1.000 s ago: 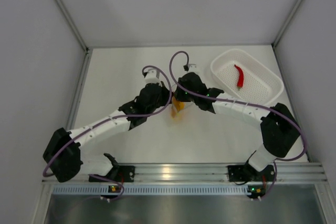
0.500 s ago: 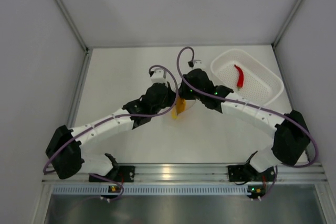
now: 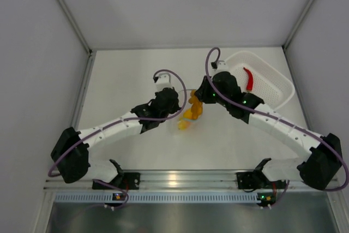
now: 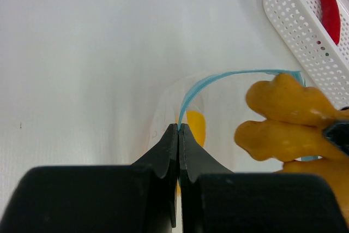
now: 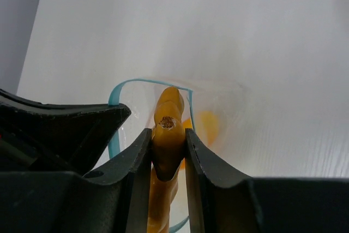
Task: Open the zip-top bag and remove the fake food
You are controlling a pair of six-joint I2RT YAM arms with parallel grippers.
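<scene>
The clear zip-top bag [image 3: 176, 127] stands open on the table. My left gripper [image 4: 179, 126] is shut on its light blue zip strip [image 4: 218, 77]. My right gripper [image 5: 167, 133] is shut on the orange lumpy chunk [image 5: 167, 114] and holds it at the bag's mouth, partly above the rim. The chunk also shows in the left wrist view [image 4: 283, 118] and the top view [image 3: 193, 112]. A yellow-orange wedge [image 4: 195, 126] lies inside the bag. The red chili pepper [image 3: 248, 78] lies in the white perforated basket [image 3: 242, 55].
The basket stands at the back right, close to my right arm; its wall shows in the left wrist view [image 4: 297, 31]. Grey walls close in the table on three sides. The two grippers are close together over the bag.
My right gripper has moved right and back, drawing the orange chunk up out of the bag. My left gripper has stayed shut on the zip strip and shifted slightly.
</scene>
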